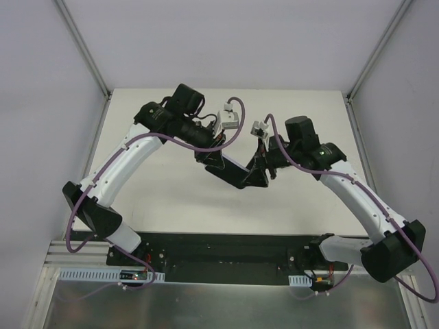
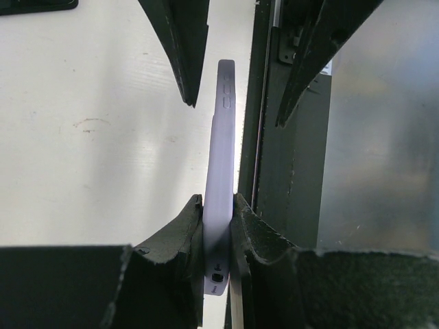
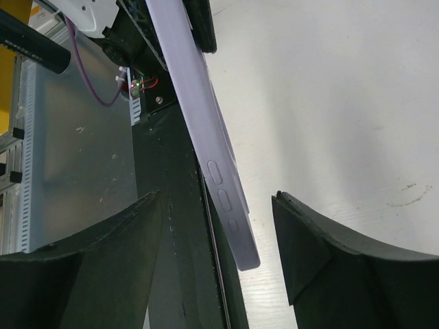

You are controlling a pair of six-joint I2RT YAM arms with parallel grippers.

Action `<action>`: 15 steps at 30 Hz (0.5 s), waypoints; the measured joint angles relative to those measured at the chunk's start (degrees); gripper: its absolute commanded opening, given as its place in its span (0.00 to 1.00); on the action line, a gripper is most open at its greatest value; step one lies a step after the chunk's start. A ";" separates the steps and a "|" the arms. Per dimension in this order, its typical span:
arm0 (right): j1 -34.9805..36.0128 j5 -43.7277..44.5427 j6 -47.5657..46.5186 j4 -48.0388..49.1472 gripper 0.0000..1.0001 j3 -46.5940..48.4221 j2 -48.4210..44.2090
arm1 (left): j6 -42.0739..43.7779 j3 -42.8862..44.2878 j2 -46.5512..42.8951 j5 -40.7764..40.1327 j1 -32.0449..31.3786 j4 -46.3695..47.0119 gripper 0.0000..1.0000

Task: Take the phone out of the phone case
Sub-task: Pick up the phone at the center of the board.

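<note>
Clamped with the left gripper [image 2: 217,200] on the port end of the lilac phone case [image 2: 223,137], held edge-on. Spread wide at the right gripper [image 3: 216,199], one finger on each side of the case's button end, neither pressing it. Hanging above the middle of the white table [image 2: 103,103], between both arms. Cannot tell what sits inside the case.

The phone case [image 3: 195,103] runs off the top edge — its contents cannot be told.
</note>
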 measured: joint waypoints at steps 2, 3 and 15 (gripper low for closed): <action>0.74 0.11 -0.39 0.15 0.70 -0.50 0.39 | -0.02 0.37 0.22 0.04 0.00 -0.17 0.00; 1.11 0.31 -0.55 0.39 0.70 -0.92 0.57 | -0.07 0.66 0.28 0.13 0.00 -0.31 0.00; 2.86 0.61 -2.05 2.10 0.06 -2.01 2.32 | -0.35 1.92 0.55 2.12 0.00 -0.52 0.00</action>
